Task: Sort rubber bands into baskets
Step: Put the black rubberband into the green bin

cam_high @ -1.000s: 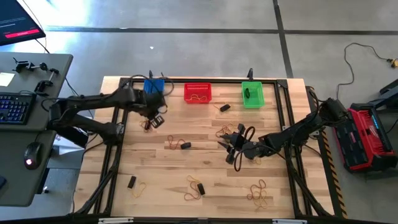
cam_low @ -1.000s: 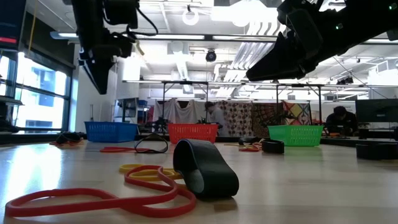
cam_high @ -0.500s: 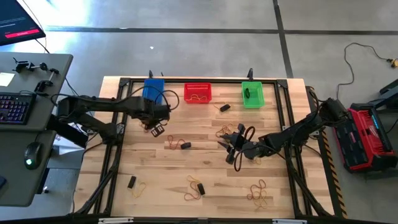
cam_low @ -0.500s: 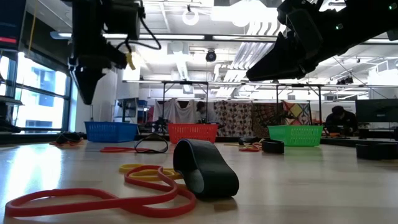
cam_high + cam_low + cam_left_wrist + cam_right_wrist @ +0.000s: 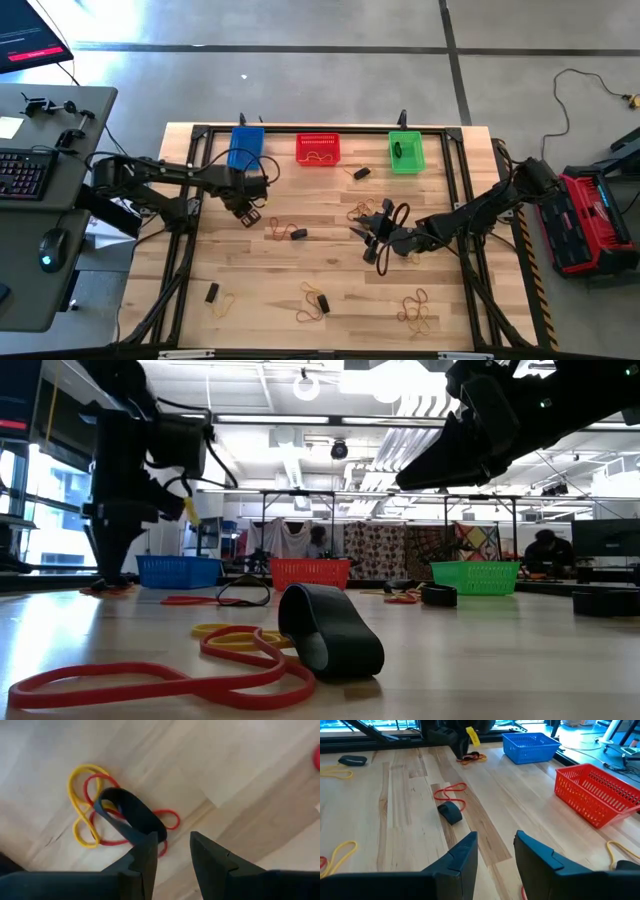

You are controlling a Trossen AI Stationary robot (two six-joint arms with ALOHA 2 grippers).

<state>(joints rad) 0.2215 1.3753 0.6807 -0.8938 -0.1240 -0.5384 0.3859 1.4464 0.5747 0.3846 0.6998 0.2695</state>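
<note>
A wooden surface (image 5: 330,270) seen from above, with two dark robot arms reaching in from its left and right edges. Three small mesh baskets sit in a row along the far edge: a blue basket (image 5: 246,146) toward the far left corner, a red basket (image 5: 318,149) in the middle, and a green basket (image 5: 406,151) to the right.

The left gripper (image 5: 246,209) hangs low near the blue basket, just on the near side of it. In its wrist view its fingers (image 5: 145,857) stand slightly parted with nothing between them, right over a small tangle (image 5: 107,817): a yellow loop, a red loop and a short thick dark band lying together on the wood.

The right gripper (image 5: 376,238) hovers above the middle of the surface, its fingers (image 5: 462,857) apart and empty.

Other rubber bands lie scattered on the wood: a dark band with a red loop (image 5: 287,231) near the middle, some (image 5: 316,303) by the near edge, and a bunch (image 5: 417,307) toward the near right corner. A few already lie in the red basket, and a dark one (image 5: 398,150) in the green basket.
</note>
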